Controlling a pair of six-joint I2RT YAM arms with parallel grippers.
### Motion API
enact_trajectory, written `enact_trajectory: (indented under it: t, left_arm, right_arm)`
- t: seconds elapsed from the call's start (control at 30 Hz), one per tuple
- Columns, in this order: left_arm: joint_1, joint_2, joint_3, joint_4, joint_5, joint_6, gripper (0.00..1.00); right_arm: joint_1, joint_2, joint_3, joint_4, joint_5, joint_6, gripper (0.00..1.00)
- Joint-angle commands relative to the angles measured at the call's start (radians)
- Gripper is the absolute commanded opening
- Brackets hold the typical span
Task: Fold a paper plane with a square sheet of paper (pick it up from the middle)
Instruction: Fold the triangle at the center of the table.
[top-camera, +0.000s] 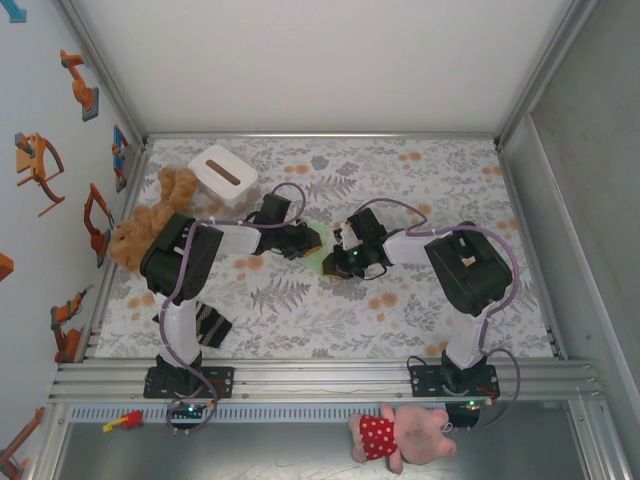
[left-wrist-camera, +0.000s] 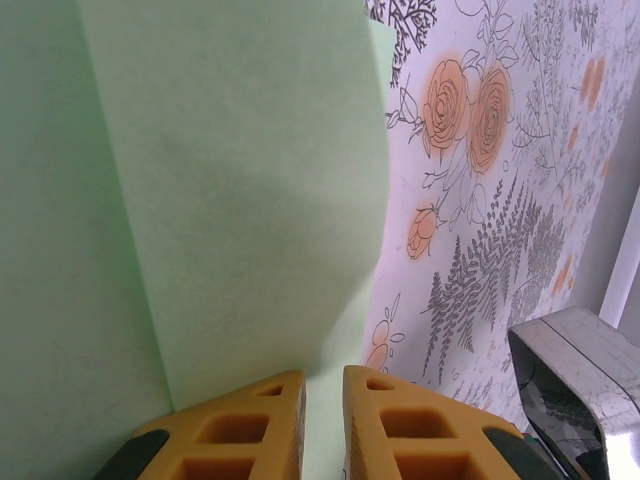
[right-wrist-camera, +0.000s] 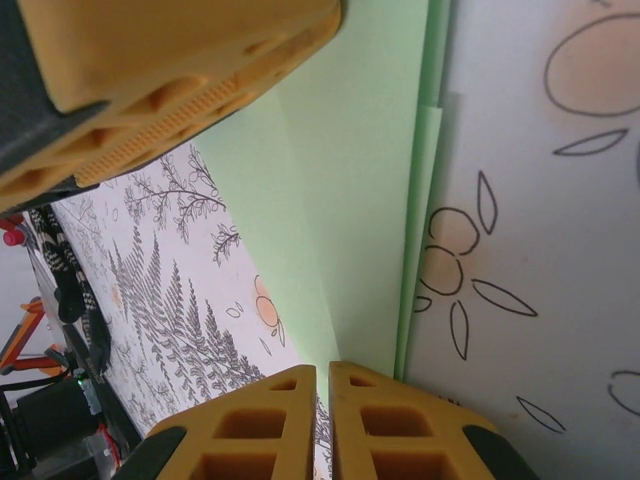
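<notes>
Across the middle of the flowered table (top-camera: 430, 310), the 2 arms are reaching inward and meeting almost tip to tip. The left arm (top-camera: 190, 255) is coming in from the left and the right arm (top-camera: 465, 265) from the right. At the far left the white box (top-camera: 222, 173) is sitting beside a brown teddy bear (top-camera: 150, 225), well apart from the work.

Between the 2 wrists the square sheet of paper (left-wrist-camera: 240, 200) is lying at the table's centre, pale green and showing overlapping layers and a straight crease. 1 flap seems to be rising off the cloth. The left gripper (left-wrist-camera: 323, 375) is poised at the sheet's edge, jaws drawn narrow with green paper showing in the slit. The right gripper (right-wrist-camera: 322, 372) is poised at the opposite side the same way, its jaws nearly touching on the paper.

A fold appears to be under way. It is likely going best with both grippers travelling together at 1 pace, so the thin sheet is neither stretching nor tearing. The moving edge should be tracking the layer beneath it before anything is pressing the crease flat, because a skewed edge here is spoiling every later fold.
</notes>
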Motion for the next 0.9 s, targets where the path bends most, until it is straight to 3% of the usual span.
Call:
enact_trajectory:
  t: [0.0, 0.3, 0.87]
  left_arm:
    - [0.008, 0.040, 0.004, -0.084, -0.037, -0.007, 0.18]
    - [0.015, 0.049, 0.000, -0.122, -0.061, -0.014, 0.18]
    - [0.019, 0.055, -0.006, -0.113, -0.050, -0.032, 0.18]
  right_arm:
    - [0.005, 0.012, -0.022, -0.046, 0.008, -0.019, 0.11]
    - [0.005, 0.023, -0.026, -0.083, 0.012, -0.037, 0.09]
    - [0.010, -0.118, -0.141, -0.163, 0.021, -0.049, 0.06]
